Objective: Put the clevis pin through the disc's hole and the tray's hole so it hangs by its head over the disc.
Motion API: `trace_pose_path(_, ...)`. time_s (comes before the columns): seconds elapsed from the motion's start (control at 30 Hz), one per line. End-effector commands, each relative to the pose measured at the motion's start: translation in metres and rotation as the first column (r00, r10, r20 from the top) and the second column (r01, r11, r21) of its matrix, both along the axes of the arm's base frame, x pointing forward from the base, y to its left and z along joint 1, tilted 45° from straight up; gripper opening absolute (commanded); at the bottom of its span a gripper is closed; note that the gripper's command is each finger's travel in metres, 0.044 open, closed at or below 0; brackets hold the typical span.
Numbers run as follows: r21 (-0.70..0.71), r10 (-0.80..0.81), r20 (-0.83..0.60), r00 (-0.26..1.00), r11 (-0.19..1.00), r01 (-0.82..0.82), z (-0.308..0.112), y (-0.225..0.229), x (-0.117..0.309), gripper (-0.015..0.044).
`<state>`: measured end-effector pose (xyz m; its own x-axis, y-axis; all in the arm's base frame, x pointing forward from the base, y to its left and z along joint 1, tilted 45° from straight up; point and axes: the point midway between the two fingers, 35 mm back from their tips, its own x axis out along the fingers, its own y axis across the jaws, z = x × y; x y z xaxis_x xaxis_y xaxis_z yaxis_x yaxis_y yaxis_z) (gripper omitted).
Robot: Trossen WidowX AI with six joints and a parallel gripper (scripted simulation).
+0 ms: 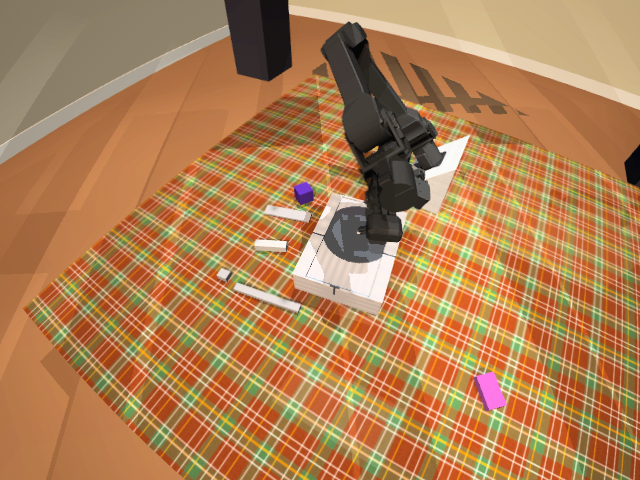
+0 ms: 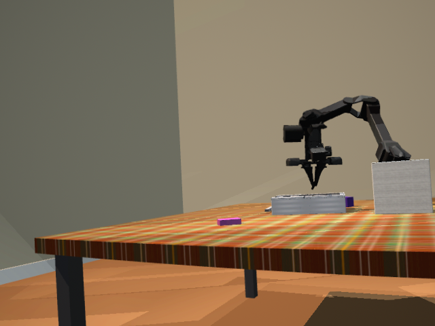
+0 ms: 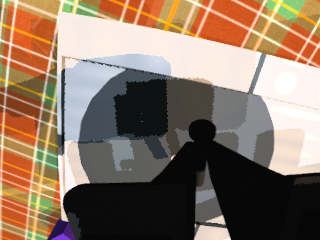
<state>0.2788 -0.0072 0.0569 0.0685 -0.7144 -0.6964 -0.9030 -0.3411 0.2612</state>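
The steel tray [image 1: 338, 281] [image 2: 308, 205] [image 3: 125, 35] stands on the plaid table. The wide grey disc [image 1: 356, 254] [image 3: 261, 117] lies flat in it, partly in the arm's shadow. My gripper [image 2: 312, 187] [image 3: 199, 148] points down above the tray, its tips clear of the tray's top. It is shut on the pin, whose round head [image 3: 202, 131] looks black at the fingertips in the wrist view; part of the shank shows between the fingers. The pin's lower end and the tray's pin hole cannot be made out. The arm covers the disc's right part in the top view.
A purple cube [image 1: 303, 192] [image 2: 349, 202] and several pale bars, one long bar [image 1: 266, 298] among them, lie on the tray's left side in the top view. A pink block [image 1: 490, 391] [image 2: 229, 221] lies farther off. A pale block [image 2: 402, 187] stands under the arm's base.
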Motion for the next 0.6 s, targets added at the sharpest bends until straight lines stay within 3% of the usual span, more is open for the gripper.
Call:
trace_pose_path(0.0,0.03,-0.108,0.075,0.991,0.994,0.106,0.021,-0.013,0.002,0.0)
trace_pose_path(0.3,0.055,-0.182,0.107,0.977,0.983,0.177,0.034,-0.023,0.0,0.0)
trace_pose_path(0.57,0.216,-0.215,0.03,0.976,0.955,0.204,0.036,-0.023,0.001,0.0)
